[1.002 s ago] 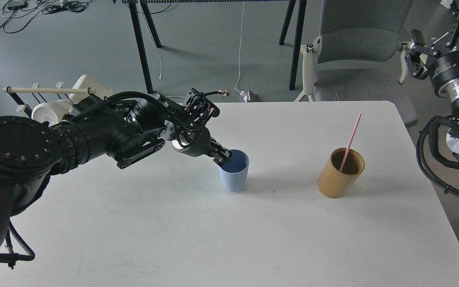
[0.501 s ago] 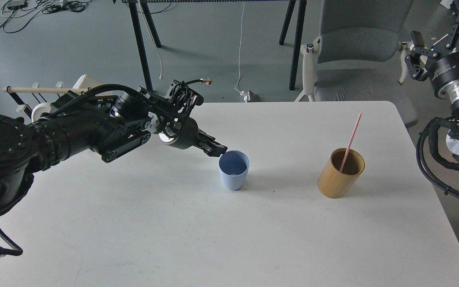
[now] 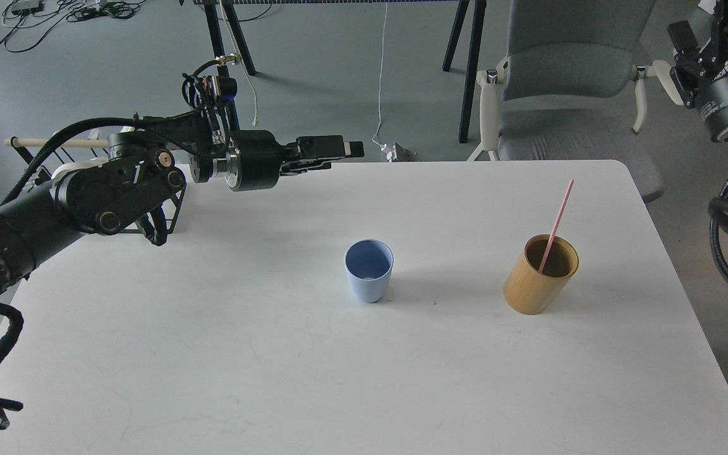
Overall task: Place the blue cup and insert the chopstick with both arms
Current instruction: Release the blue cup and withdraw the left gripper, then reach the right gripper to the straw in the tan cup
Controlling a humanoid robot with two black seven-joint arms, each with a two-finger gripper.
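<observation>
Here the blue cup (image 3: 369, 270) stands upright and alone on the white surface (image 3: 275, 354), touched by neither arm.

The left gripper (image 3: 339, 149) hangs level above the surface's far edge, well apart from the cup, pointing right; its fingers (image 3: 323, 146) lie close together with nothing between them. The chopstick (image 3: 556, 218) leans inside the tan wooden holder (image 3: 539, 275), which stands to the right of the cup, the pink end sticking up and tilting to the right. The right gripper (image 3: 696, 44) is raised at the upper right corner beside the grey chair (image 3: 566, 82), off the surface; whether its fingers are spread or closed I cannot tell, since they are partly cut off by the edge.
</observation>
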